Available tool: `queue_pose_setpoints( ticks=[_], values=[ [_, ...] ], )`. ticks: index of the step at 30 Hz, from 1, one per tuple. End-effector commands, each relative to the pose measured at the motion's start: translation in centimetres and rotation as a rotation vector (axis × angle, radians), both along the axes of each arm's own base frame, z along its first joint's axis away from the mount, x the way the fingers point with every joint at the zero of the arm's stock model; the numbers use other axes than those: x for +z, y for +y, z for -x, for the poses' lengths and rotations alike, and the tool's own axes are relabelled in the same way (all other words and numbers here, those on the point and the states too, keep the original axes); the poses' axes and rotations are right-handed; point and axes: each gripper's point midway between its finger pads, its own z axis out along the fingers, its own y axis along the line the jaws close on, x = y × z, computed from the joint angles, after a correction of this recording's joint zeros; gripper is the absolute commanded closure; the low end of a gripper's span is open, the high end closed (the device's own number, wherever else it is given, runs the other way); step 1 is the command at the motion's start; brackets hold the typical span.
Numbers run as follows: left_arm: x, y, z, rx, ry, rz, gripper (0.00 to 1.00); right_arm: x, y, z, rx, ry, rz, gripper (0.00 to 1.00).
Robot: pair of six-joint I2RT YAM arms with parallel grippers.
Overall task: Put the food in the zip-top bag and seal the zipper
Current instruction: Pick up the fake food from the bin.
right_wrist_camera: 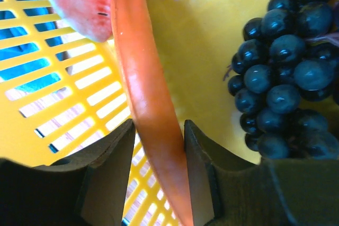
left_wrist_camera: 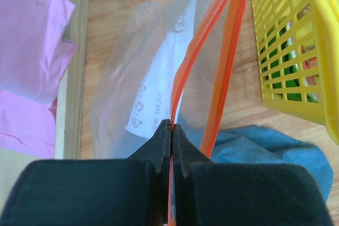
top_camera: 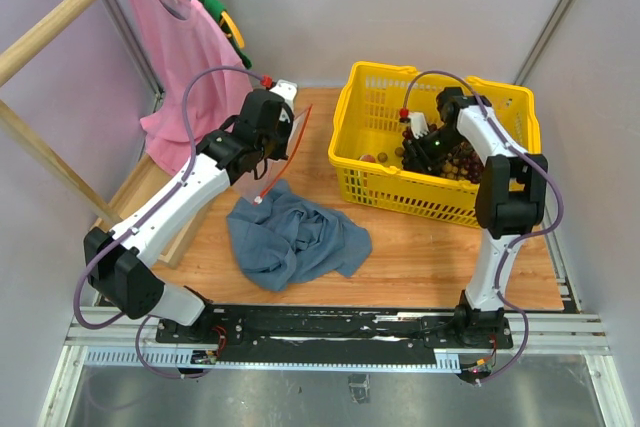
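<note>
My left gripper (top_camera: 270,144) is shut on the zipper (left_wrist_camera: 198,46), the orange-red strip of the clear zip-top bag (top_camera: 285,152), and holds the bag up above the table, left of the basket. The fingertips (left_wrist_camera: 172,126) pinch one side of the strip; the other side (left_wrist_camera: 229,62) stands apart, so the mouth gapes. The white label (left_wrist_camera: 159,96) shows through the plastic. My right gripper (top_camera: 425,150) is down in the yellow basket (top_camera: 372,75). Its jaws (right_wrist_camera: 159,130) are closing around a long orange sausage-shaped piece (right_wrist_camera: 143,78). The pinkish-red fruit wedge (right_wrist_camera: 79,1) lies beyond it. Dark purple grapes (right_wrist_camera: 280,67) lie to the right.
A blue-grey cloth (top_camera: 295,232) lies crumpled on the wooden table below the bag; it also shows in the left wrist view (left_wrist_camera: 265,149). A brownish-green grape bunch (top_camera: 465,162) sits in the basket. A pink garment (top_camera: 185,57) hangs from a wooden rack (top_camera: 60,17) at the left.
</note>
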Motion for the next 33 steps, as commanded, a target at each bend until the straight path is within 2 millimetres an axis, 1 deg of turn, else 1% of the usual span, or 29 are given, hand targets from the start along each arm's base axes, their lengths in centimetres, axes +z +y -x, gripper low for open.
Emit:
queue_pose_setpoints(
  ticks=[1,5,9,14,16,18,19,21,24,26,28,31,33],
  values=[
    [1.4,0.3,-0.1,-0.001,-0.039,0.028,1.0,0.9,1.3,3.1,0.054,0.096,-0.002,0.61],
    [1.4,0.4,-0.1,0.001,-0.039,0.029,1.0,-0.5,1.7,3.5,0.07,0.148,0.017,0.65],
    [1.6,0.5,-0.2,0.002,-0.042,0.036,1.0,-1.4,2.1,3.4,0.088,0.166,0.034,0.65],
    [1.6,0.5,-0.2,-0.003,-0.042,0.047,0.99,-2.3,2.3,2.8,0.097,0.168,0.044,0.63],
    [1.6,0.5,-0.2,-0.005,-0.039,0.051,1.0,-2.5,2.4,2.6,0.1,0.167,0.047,0.59],
    [1.7,0.6,-0.2,-0.004,-0.042,0.056,1.0,-2.7,2.5,2.2,0.103,0.157,0.054,0.57],
    [1.8,0.6,-0.2,-0.002,-0.043,0.057,0.99,-2.8,2.5,2.0,0.101,0.151,0.058,0.58],
    [1.9,0.7,-0.2,0.003,-0.045,0.062,1.0,-2.4,2.5,1.8,0.101,0.136,0.069,0.66],
    [2.0,0.7,-0.3,0.007,-0.044,0.077,1.0,-0.7,2.5,1.3,0.094,0.075,0.086,0.82],
    [2.0,0.9,-0.4,0.024,-0.041,0.085,1.0,1.4,2.7,0.8,0.083,0.007,0.084,0.91],
    [2.1,1.1,-0.5,0.047,-0.037,0.091,1.0,3.9,3.0,0.2,0.07,-0.067,0.088,0.98],
    [2.8,1.3,-0.8,0.087,-0.045,0.117,1.0,7.7,2.8,-0.5,0.022,-0.197,0.121,0.99],
    [3.4,1.0,-0.9,0.101,-0.049,0.152,1.0,9.7,2.4,-1.2,-0.031,-0.286,0.157,0.99]
  ],
)
